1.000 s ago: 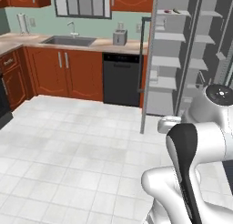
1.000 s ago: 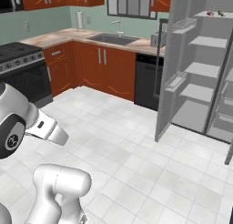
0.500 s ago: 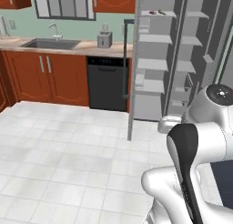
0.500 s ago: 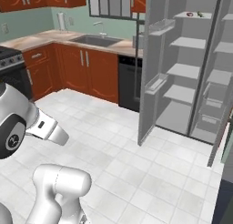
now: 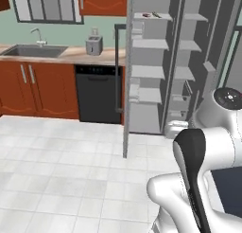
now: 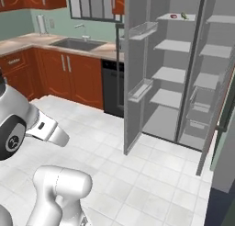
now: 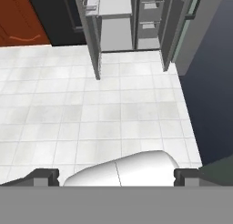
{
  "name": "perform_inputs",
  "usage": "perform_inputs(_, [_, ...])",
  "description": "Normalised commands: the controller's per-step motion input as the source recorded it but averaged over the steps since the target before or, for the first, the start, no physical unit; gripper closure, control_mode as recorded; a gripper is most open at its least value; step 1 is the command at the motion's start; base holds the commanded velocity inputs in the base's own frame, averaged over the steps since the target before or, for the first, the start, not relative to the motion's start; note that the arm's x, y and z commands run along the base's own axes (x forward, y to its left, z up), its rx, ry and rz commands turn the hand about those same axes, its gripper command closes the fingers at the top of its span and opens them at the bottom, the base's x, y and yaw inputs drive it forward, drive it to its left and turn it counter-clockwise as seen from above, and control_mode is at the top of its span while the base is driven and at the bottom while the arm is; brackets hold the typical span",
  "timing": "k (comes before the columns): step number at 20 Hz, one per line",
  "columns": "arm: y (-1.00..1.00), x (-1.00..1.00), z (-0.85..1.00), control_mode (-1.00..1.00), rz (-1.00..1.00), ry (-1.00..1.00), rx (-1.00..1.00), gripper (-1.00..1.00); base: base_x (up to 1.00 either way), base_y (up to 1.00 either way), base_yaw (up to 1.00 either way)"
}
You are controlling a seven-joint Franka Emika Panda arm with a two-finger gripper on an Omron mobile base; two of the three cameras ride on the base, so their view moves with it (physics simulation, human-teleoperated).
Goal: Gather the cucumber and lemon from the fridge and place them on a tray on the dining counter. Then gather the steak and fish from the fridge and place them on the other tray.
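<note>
The grey fridge (image 6: 170,75) stands open ahead, its shelves mostly bare. On its top shelf lie a small red item, likely the steak (image 6: 173,16), and a small green one, likely the cucumber (image 6: 183,15); they also appear as tiny shapes on the top shelf (image 5: 150,14) in the left base view. Lemon, fish and trays are out of view. My gripper (image 7: 114,175) is open and holds nothing, its fingertips (image 7: 44,175) spread wide over the white tiled floor, well short of the fridge (image 7: 116,18).
The fridge's left door (image 5: 126,85) swings out toward me and the right door (image 6: 219,105) stands open too. A dishwasher (image 5: 99,94), a sink (image 5: 33,49) and a toaster (image 5: 94,46) line the left counter. A dark counter (image 7: 211,82) stands on the right.
The base has driven and turned toward the fridge, so the whole scene slid left and the fridge looms larger. The gripper stays open.
</note>
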Motion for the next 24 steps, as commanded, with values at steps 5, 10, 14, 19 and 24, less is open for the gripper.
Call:
perform_inputs(5, [0.0,0.0,0.0,1.0,0.0,0.0,0.0,-1.0,0.59,-0.47,-0.17])
perform_inputs(10, [0.0,0.0,0.0,1.0,0.0,0.0,0.0,-1.0,0.61,-0.47,-0.16])
perform_inputs(14, [0.0,0.0,0.0,1.0,0.0,0.0,0.0,-1.0,0.65,-0.48,-0.16])
perform_inputs(19, [0.0,0.0,0.0,1.0,0.0,0.0,0.0,-1.0,0.68,-0.42,-0.16])
perform_inputs(24, [0.0,0.0,0.0,1.0,0.0,0.0,0.0,-1.0,0.71,-0.42,-0.17])
